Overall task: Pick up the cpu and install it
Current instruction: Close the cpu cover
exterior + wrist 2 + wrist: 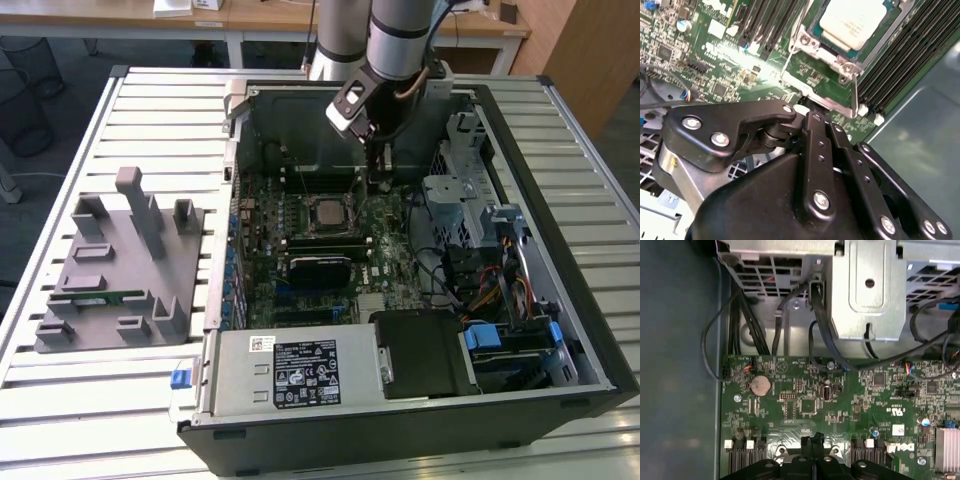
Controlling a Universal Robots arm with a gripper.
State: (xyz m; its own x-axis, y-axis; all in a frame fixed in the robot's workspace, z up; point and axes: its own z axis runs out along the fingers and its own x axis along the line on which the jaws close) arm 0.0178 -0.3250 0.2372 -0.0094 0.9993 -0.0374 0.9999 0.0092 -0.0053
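cpu: silvery sq chip w/ pale rim, lying flat in mobo socket.

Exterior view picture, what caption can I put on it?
Gripper hangs inside the open computer case, just beside the seated cpu.

in the exterior view the tray sits on the table at 9 o'clock from the open case, cpu sits mid-motherboard, gripper just off it at 2 o'clock, metal box at its 6
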